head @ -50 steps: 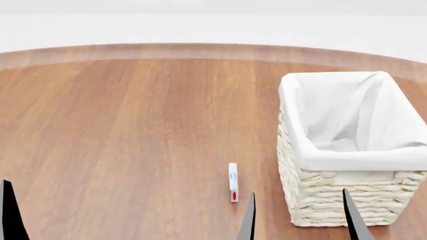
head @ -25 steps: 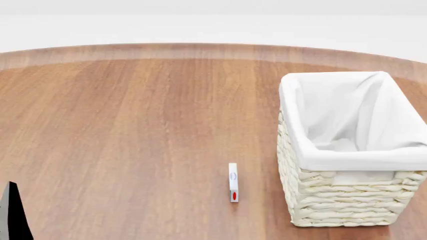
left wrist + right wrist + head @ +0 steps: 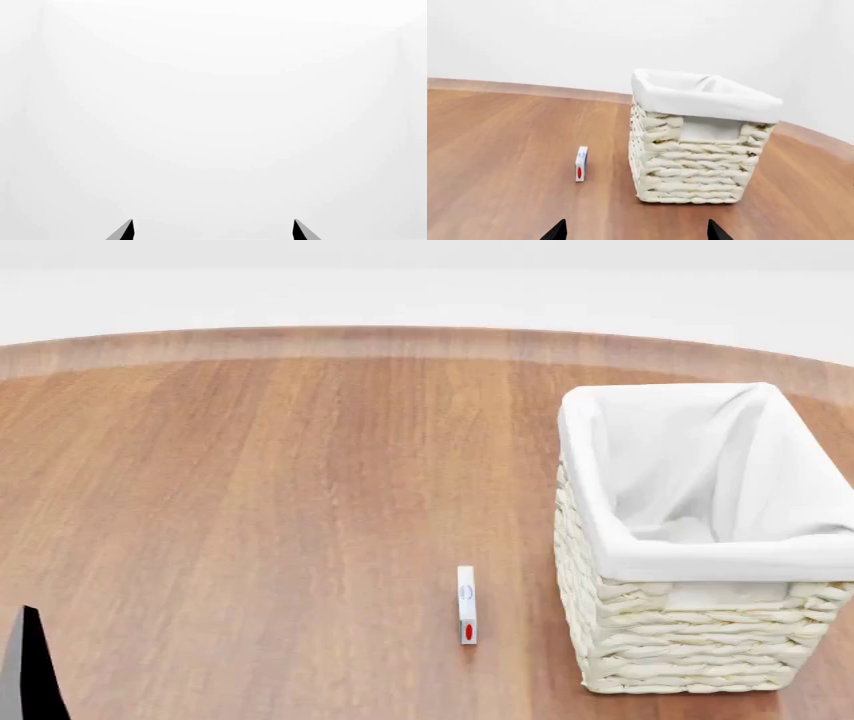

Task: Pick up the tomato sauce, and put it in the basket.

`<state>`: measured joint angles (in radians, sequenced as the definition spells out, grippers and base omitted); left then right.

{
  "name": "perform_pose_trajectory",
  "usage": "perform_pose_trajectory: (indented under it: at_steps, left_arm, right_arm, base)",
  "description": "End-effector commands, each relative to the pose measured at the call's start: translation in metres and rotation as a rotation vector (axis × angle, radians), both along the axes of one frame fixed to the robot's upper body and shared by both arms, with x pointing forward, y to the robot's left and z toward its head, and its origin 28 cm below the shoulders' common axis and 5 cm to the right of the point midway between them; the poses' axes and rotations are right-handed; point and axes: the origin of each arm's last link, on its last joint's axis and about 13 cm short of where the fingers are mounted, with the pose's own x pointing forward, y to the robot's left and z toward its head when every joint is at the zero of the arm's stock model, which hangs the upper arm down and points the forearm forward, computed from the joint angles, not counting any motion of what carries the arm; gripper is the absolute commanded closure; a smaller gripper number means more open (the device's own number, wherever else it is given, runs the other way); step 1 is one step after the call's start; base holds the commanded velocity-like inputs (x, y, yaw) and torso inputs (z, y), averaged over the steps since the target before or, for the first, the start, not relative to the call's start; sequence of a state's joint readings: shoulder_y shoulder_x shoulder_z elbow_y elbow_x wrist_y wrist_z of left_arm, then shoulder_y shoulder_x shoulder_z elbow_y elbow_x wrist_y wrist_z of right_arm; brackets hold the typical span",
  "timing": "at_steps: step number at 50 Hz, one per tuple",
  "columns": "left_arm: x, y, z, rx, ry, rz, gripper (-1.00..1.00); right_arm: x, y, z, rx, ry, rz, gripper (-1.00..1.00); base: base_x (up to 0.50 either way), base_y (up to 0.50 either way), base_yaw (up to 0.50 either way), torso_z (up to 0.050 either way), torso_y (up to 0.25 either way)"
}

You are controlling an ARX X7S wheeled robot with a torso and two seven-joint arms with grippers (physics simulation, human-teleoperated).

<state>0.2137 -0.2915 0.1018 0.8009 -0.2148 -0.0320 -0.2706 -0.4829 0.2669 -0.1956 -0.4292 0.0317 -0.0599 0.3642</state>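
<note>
We see the basket (image 3: 694, 540) on the wooden table (image 3: 267, 500); a small white box (image 3: 466, 604) with a red mark lies flat just beside the basket, apart from it; this box is the tomato sauce; left gripper (image 3: 212, 231) faces blank white, tips spread apart; right gripper (image 3: 635, 231) near the basket, tips spread, holding nothing.
</note>
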Motion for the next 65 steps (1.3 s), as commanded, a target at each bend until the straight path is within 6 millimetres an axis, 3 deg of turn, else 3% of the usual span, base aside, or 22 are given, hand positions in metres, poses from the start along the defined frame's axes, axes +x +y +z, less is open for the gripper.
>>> perform_pose_trajectory:
  at_steps: [1,19,32,65]
  left_arm:
    - [-0.001,0.002,0.000,0.004,-0.001,0.011,-1.00]
    - [-0.002,0.001,-0.001,0.009,-0.001,0.003,-1.00]
    - [-0.002,0.000,-0.002,0.012,0.001,0.005,-1.00]
    - [-0.004,0.003,-0.002,0.010,-0.001,0.015,-1.00]
  right_arm:
    - [-0.014,-0.002,-0.014,0.026,0.096,-0.021,-1.00]
    - [-0.023,-0.001,-0.034,0.081,0.208,-0.022,-1.00]
    - [-0.021,-0.002,-0.037,0.139,0.287,-0.045,-1.00]
    - [-0.021,0.003,-0.037,0.113,0.266,0.028,-1.00]
  base:
    - [0.00,0.00,0.00,0.000,0.000]
    - [0.00,0.00,0.00,0.000,0.000]
    - [0.00,0.00,0.00,0.000,0.000]
    - [0.00,0.00,0.00,0.000,0.000]
